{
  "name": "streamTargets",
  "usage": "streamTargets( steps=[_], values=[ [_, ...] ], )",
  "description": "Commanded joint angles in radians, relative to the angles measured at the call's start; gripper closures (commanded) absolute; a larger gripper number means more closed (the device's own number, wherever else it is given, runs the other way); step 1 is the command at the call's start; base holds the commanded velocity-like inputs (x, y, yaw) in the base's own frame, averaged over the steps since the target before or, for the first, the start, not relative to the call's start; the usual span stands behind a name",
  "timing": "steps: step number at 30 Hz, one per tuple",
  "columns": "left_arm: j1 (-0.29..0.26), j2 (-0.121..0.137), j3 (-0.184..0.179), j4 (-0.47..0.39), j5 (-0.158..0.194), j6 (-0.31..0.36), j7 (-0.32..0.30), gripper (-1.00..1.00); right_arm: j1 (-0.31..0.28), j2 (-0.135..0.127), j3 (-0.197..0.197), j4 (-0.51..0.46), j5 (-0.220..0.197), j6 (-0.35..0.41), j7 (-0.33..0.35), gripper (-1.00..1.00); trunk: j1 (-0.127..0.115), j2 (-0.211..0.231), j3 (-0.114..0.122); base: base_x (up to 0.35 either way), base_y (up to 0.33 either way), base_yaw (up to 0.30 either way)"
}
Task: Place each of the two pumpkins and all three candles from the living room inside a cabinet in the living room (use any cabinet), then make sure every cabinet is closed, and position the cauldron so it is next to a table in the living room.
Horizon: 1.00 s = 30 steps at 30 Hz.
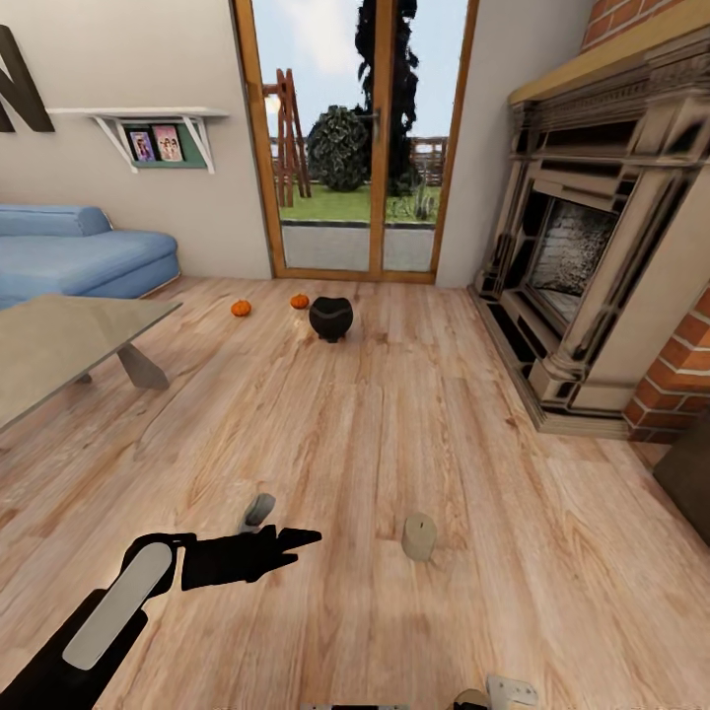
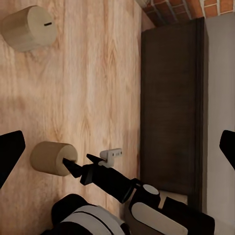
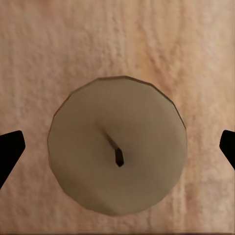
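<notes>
Candles first: your right wrist camera looks straight down the long axis of one upright cream candle (image 3: pixel 117 152), its round top facing the lens and a short dark wick leaning off centre, with the right gripper (image 3: pixel 117 149) spread wide, its black fingertips (image 3: pixel 10 152) at either edge and clear of the wax. From your head camera, a second beige candle (image 1: pixel 419 536) stands upright on the wood floor (image 1: pixel 394 414), and a grey camera is mounted on your left gripper (image 1: pixel 296 538), whose black fingers point to your right; whether they are parted you cannot tell there, but the left wrist view shows its tips (image 2: pixel 11 154) far apart and holding nothing. That view also shows the dark-brown cabinet (image 2: pixel 171 107), drawer fronts flush, beside the floor. Farther off, near the glass doors (image 1: pixel 355 138), two small orange pumpkins (image 1: pixel 241 309) (image 1: pixel 299 301) sit left of the squat black cauldron (image 1: pixel 330 318), mouth up. The grey glossy table (image 1: pixel 59 340) stands at your left, well apart from the cauldron. A dark wall letter (image 1: pixel 20 89) is cut off, unreadable.
</notes>
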State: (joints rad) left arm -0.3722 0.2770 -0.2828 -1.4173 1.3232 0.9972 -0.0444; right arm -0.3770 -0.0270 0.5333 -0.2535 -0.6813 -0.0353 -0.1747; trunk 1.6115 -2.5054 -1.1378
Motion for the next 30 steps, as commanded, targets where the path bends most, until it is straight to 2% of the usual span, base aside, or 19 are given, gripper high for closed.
streamTargets(
  steps=[1,6,12,16,25,30],
  values=[
    [-0.001,0.001,-0.001,0.0,-0.003,0.001,-0.005,-1.0,0.0,-0.001,0.009,-0.001,-0.011,-0.003,-0.005,-1.0,0.0,-0.001,-0.005,0.0,0.0,0.0],
    [-0.001,0.001,-0.001,0.0,-0.003,0.001,-0.005,-1.0,0.0,-0.001,0.009,-0.001,-0.011,-0.003,-0.005,-1.0,0.001,-0.001,-0.009,0.0,0.0,0.0],
    [-0.001,0.002,-0.001,0.0,-0.002,0.001,-0.006,-1.0,0.0,-0.001,0.009,-0.001,-0.011,-0.004,-0.005,-1.0,0.003,-0.002,-0.032,0.0,0.0,0.0],
    [-0.001,0.002,-0.001,0.0,-0.002,0.001,-0.006,-1.0,0.0,-0.001,0.009,-0.001,-0.011,-0.004,-0.005,-1.0,0.003,-0.002,-0.032,0.0,0.0,0.0],
    [-0.001,0.002,-0.001,0.0,-0.002,0.001,-0.006,-1.0,0.0,-0.001,0.008,-0.001,-0.011,-0.008,-0.005,-1.0,0.007,-0.004,-0.067,0.0,0.0,0.0],
    [-0.001,0.002,-0.001,0.0,-0.002,0.001,-0.006,-1.0,0.0,-0.001,0.008,-0.001,-0.011,-0.01,-0.005,-1.0,0.007,-0.004,-0.067,0.0,0.0,0.0]
  ],
)
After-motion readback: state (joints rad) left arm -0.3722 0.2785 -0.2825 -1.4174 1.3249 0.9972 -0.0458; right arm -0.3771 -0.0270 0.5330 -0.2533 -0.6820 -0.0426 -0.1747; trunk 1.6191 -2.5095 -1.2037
